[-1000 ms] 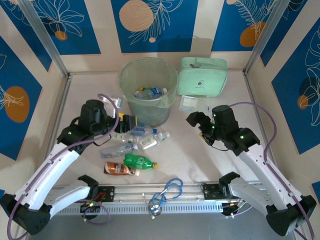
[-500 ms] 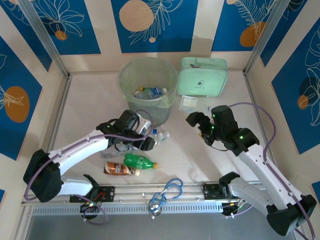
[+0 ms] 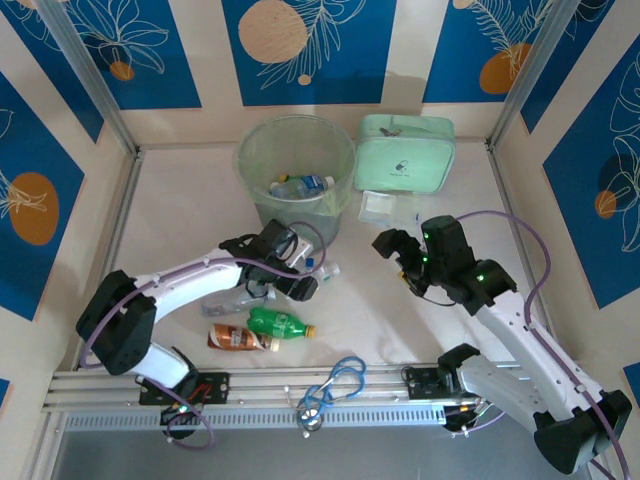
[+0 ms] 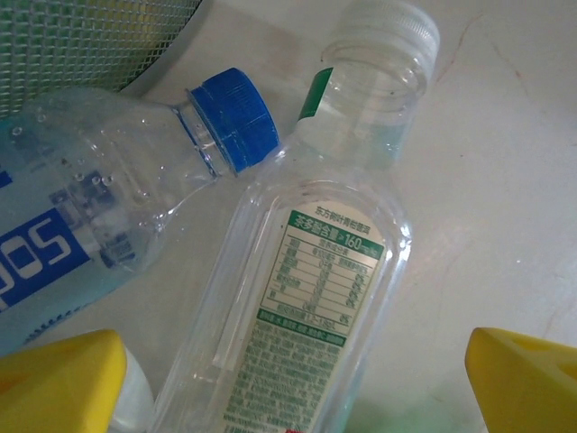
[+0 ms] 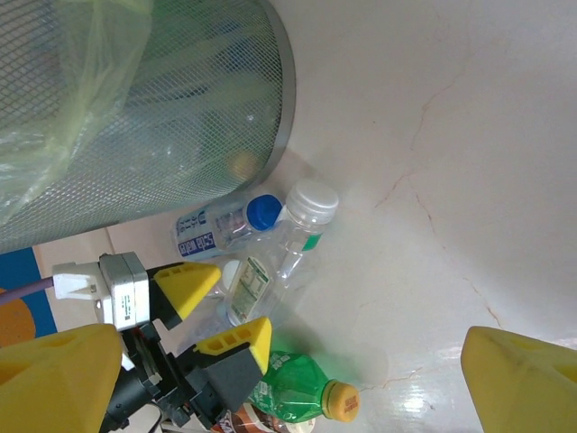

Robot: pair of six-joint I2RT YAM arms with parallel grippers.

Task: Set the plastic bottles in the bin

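Several plastic bottles lie in front of the bin [image 3: 246,160]. My left gripper [image 3: 292,277] hangs low over them, open, with its yellow fingers [image 5: 187,284] on either side of a clear bottle with a green-and-white label [image 4: 325,298] and a white cap [image 4: 383,27], not touching it. Beside that bottle lies a blue-capped, blue-labelled bottle [image 4: 90,225]. A green bottle [image 3: 278,323] and a brown-orange one [image 3: 235,338] lie nearer the front. More bottles [image 3: 300,187] rest inside the bin. My right gripper [image 3: 395,250] hovers open to the right, holding nothing.
A mint-green zip case [image 3: 405,152] stands right of the bin, with a small clear packet [image 3: 380,205] in front of it. A blue cord loop [image 3: 335,385] lies on the front rail [image 3: 260,412]. A crushed clear bottle [image 3: 228,300] lies under my left forearm.
My left arm swung down from beside the bin onto the bottle pile and its jaws spread wider. The right arm has barely moved.
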